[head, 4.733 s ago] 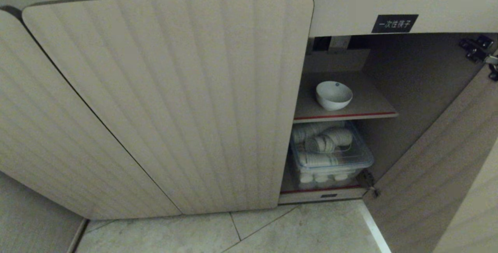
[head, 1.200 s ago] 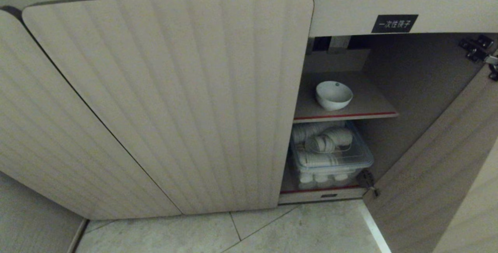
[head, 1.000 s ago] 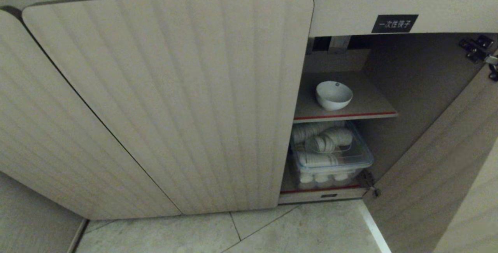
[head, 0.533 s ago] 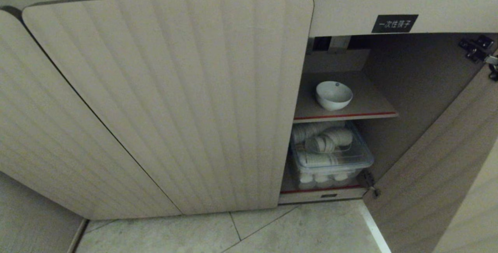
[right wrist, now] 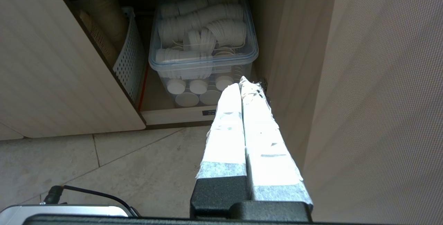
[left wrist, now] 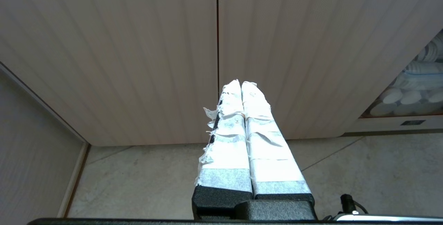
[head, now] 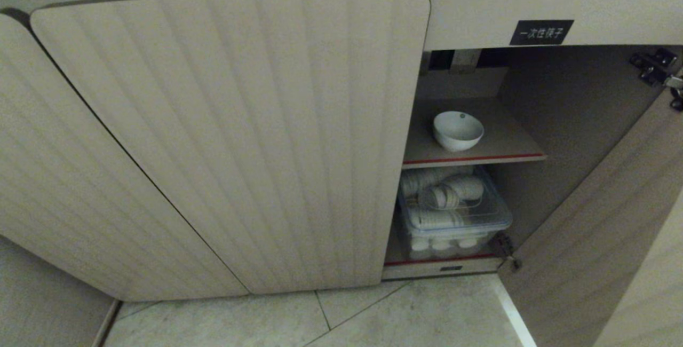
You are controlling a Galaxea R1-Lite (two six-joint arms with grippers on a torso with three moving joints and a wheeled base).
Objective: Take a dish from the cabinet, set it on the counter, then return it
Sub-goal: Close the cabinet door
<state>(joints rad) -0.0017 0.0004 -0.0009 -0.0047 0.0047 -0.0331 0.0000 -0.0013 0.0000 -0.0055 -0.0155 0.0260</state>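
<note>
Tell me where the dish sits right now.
In the head view, the dish stands on the cabinet's upper red-edged shelf, right of the closed door, above the clear bin of cups.

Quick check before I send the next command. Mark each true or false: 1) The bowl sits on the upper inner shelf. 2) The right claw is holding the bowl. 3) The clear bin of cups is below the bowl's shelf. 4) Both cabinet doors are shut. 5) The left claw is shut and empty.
1) True: the bowl rests upright on the red-edged shelf.
2) False: the right claw is shut on nothing, low in front of the clear bin.
3) True: the bin sits on the compartment floor under that shelf.
4) False: the right-hand door stands open; the left-hand door is shut.
5) True: the left claw is shut, empty, facing the shut door.
</note>
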